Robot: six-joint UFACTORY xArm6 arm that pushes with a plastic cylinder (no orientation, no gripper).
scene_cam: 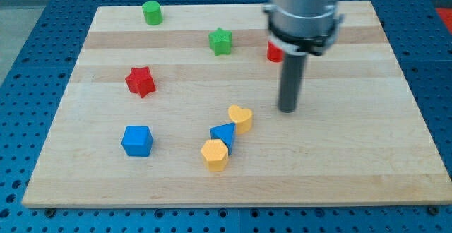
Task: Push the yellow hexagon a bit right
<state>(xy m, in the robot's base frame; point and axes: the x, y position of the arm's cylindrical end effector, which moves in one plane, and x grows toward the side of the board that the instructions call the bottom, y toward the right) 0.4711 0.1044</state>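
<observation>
The yellow hexagon point(215, 154) lies on the wooden board point(339, 169) near the view's bottom centre. A blue triangle point(224, 135) touches its upper right side, and a yellow heart point(241, 118) touches the triangle further up right. My tip point(287, 110) stands on the board to the right of the yellow heart, apart from it, and well up and right of the hexagon.
A blue cube point(137, 140) lies at the lower left. A red star point(140, 82) is left of centre. A green cylinder point(152, 13) and a green star point(221, 42) lie near the top. A red block point(274, 51) is partly hidden behind the arm.
</observation>
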